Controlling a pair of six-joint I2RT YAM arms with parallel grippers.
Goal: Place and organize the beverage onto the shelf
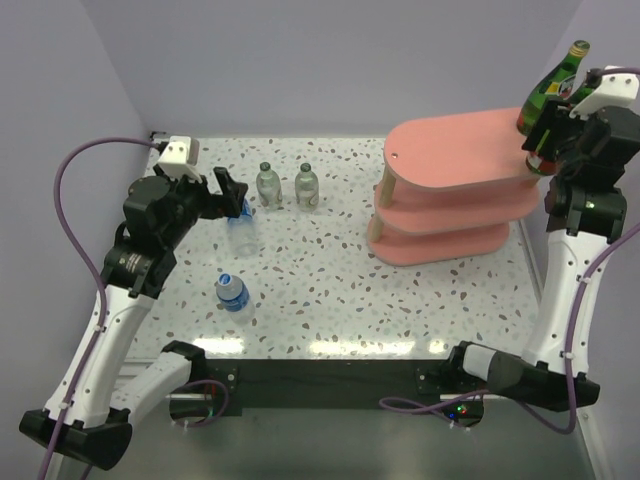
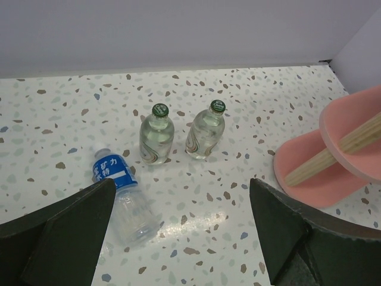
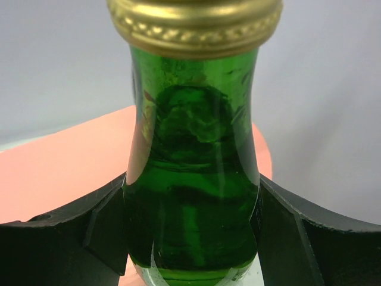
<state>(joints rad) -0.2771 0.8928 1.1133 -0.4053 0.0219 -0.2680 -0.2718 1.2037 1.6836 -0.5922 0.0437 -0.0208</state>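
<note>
My right gripper [image 1: 548, 135] is shut on a dark green glass bottle [image 1: 553, 88] with a gold cap and holds it tilted at the right end of the pink shelf's [image 1: 450, 160] top board. The right wrist view shows the bottle [image 3: 193, 196] between my fingers [image 3: 65, 226], above the pink board [image 3: 65, 167]. My left gripper [image 1: 228, 195] is open above a blue-labelled plastic bottle [image 1: 243, 236] lying on its side; that bottle also shows in the left wrist view [image 2: 122, 190]. A second blue-labelled bottle [image 1: 232, 292] stands nearer. Two clear green-capped bottles [image 1: 268, 185] [image 1: 307, 185] stand behind. The second dark green bottle is beside the held one.
The shelf's lower boards [image 1: 440, 235] and wooden posts [image 2: 321, 158] stand at the back right of the speckled table [image 1: 330, 290]. Lilac walls close the back and both sides. A purple cable loops beside the left arm [image 1: 70, 180].
</note>
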